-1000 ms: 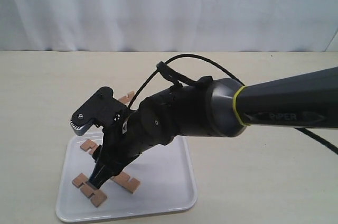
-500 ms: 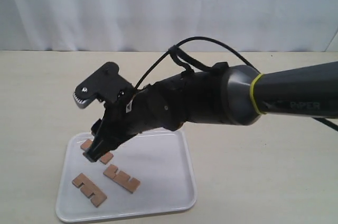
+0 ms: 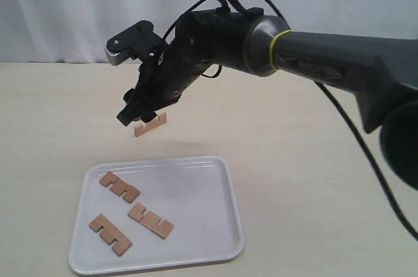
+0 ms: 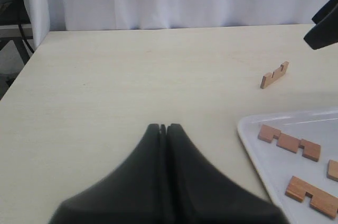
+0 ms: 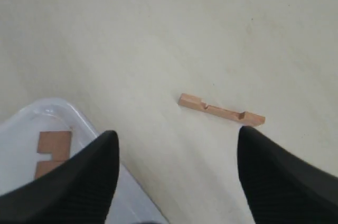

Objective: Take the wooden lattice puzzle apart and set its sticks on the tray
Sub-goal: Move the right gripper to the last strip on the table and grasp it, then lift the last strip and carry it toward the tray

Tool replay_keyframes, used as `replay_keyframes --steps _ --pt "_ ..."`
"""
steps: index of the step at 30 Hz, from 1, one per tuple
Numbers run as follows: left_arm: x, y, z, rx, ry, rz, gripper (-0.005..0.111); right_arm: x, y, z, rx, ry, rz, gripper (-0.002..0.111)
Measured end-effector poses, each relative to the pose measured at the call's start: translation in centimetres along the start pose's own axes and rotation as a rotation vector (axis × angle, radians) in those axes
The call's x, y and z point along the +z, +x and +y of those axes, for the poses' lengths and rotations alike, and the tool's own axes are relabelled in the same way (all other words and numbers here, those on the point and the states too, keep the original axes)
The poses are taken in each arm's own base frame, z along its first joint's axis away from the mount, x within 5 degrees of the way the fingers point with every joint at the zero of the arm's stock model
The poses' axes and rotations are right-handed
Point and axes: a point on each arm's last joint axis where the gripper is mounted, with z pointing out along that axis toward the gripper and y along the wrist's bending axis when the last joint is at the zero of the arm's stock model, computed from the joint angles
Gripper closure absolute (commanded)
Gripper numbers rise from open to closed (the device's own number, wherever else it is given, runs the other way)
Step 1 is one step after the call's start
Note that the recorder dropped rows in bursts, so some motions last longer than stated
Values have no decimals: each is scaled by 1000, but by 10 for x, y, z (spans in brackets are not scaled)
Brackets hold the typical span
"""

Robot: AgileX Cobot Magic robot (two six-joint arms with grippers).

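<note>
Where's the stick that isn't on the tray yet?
The fourth stick stands on edge on the table beyond the far rim of the tray, left of centre in the exterior view, below the open right gripper.

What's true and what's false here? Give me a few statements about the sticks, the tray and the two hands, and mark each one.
1. The tray holds three sticks. True.
2. A fourth stick sits on the table, outside the tray. True.
3. The right hand grips a stick. False: it is open and empty, above the fourth stick.
4. The left hand is open. False: it is shut, with nothing in it.
</note>
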Motion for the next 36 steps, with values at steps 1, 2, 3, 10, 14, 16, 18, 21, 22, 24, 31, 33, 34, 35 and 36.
replay_keyframes --steps 1,2,3,10,14,16,18,21,22,24,31,33,34,35,36 --pt "0 0 0 0 0 0 107 4 -1 -1 -12 2 12 40" --pt "0 0 0 0 0 0 107 12 -1 -4 -22 7 26 39" --pt "0 0 0 0 0 0 107 19 -2 -5 -32 11 35 39" --pt "0 0 0 0 0 0 107 64 4 -9 -78 9 61 38" --pt "0 0 0 0 0 0 107 86 13 -8 -116 5 76 39" --pt "0 0 0 0 0 0 107 94 18 -8 -140 1 87 39" --pt "0 0 0 0 0 0 107 98 21 -8 -167 -1 94 39" --pt "0 0 0 0 0 0 107 103 24 -7 -199 -3 96 39" --pt "0 0 0 0 0 0 107 103 24 -8 -211 -2 94 39" --pt "0 0 0 0 0 0 107 102 23 -8 -223 -2 90 39" --pt "0 0 0 0 0 0 107 95 17 -8 -193 -3 70 39" --pt "0 0 0 0 0 0 107 86 9 -7 -107 -13 35 39" --pt "0 0 0 0 0 0 107 82 6 -6 -70 -15 17 39" --pt "0 0 0 0 0 0 107 78 1 -7 -21 -13 -7 39" --pt "0 0 0 0 0 0 107 75 -3 -7 36 -11 -29 39"
